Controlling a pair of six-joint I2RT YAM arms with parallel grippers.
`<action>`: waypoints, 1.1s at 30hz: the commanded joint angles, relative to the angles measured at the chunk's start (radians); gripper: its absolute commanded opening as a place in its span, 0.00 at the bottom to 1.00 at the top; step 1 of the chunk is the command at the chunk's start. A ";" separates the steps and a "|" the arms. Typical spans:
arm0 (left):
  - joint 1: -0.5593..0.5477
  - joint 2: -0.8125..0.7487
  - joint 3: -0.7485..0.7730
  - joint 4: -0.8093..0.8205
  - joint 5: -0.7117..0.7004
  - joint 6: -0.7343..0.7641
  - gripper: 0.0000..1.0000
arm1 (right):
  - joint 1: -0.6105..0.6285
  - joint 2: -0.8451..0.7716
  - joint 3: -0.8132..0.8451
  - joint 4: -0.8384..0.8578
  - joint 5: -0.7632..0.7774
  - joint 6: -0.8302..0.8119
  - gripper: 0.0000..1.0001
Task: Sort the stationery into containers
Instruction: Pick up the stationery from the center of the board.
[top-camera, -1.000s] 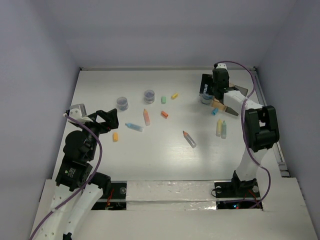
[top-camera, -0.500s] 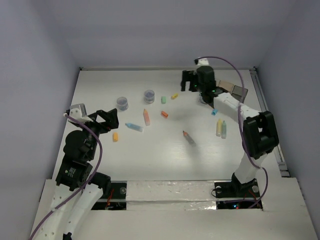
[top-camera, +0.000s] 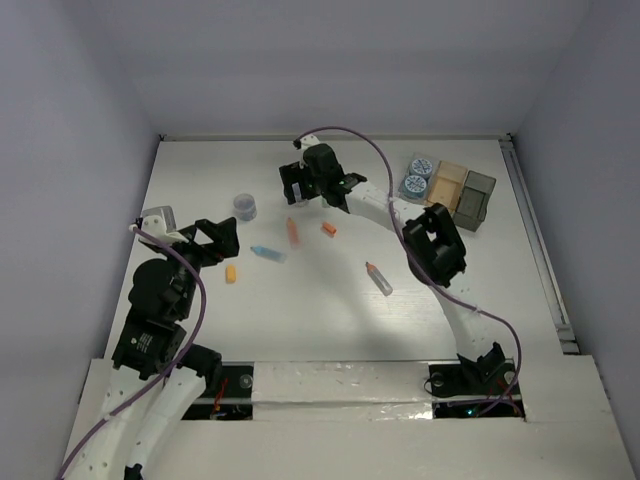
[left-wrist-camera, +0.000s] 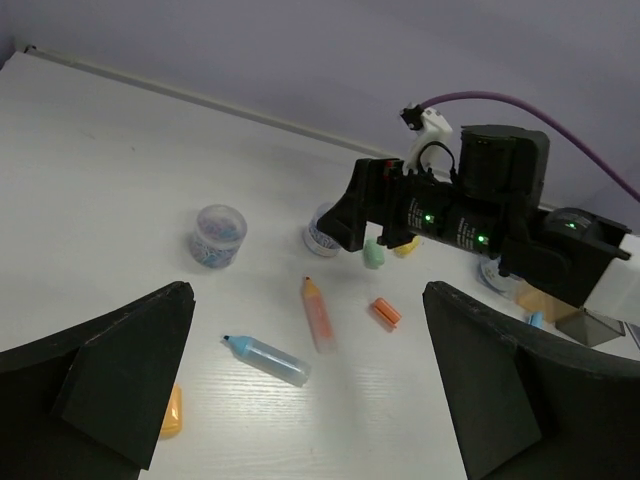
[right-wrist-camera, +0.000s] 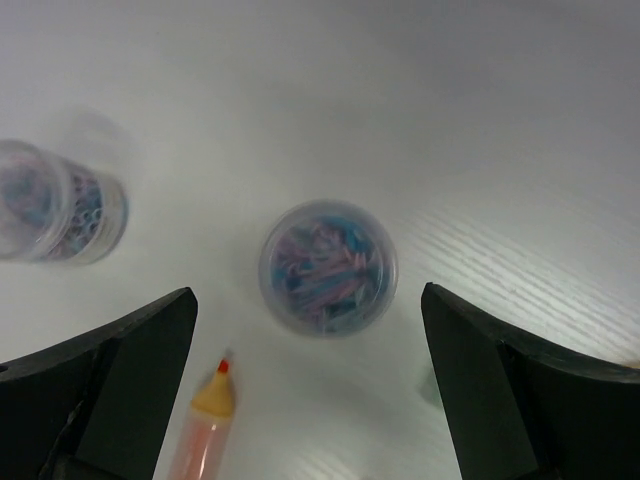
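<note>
The right gripper (right-wrist-camera: 305, 300) hangs over the counter (top-camera: 330, 320) with its jaws wide apart and nothing in them. Right under it, in the gap between the two jaws, stands a little round tub (right-wrist-camera: 328, 265) full of blue and pink bits. The tub stands upright with its top facing the gripper. It is round, so it has no long side to line up with. I think the gripper only needs to go straight down and squeeze.

The left gripper (left-wrist-camera: 308, 292) is also wide apart and holds nothing. It sits well away from the tub, on the near side, so the right arm is much closer.

A second tub (right-wrist-camera: 60, 200) stands off to the right gripper's left. An orange marker (right-wrist-camera: 205, 420) lies just on the near side of the right gripper, with its tip pointing at the tub.

The brown box (top-camera: 447, 183) and the grey box (top-camera: 476, 198) sit side by side, far off to the right gripper's right. Two more tubs (top-camera: 420, 167) are by the brown box.

From above, the arm hides the tub under it. I cannot tell if the tub has a lid. The second tub looks blurry. A green bit (left-wrist-camera: 374, 256) is only a faint smudge near the right jaw.
</note>
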 joint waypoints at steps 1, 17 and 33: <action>-0.006 0.013 0.002 0.045 -0.009 0.013 0.99 | -0.001 0.083 0.162 -0.091 0.045 -0.007 1.00; -0.006 0.021 -0.001 0.053 0.003 0.015 0.99 | -0.001 0.100 0.182 0.034 0.048 0.032 0.35; -0.046 -0.014 -0.008 0.065 0.047 0.030 0.99 | -0.468 -0.633 -0.563 0.162 0.168 0.084 0.32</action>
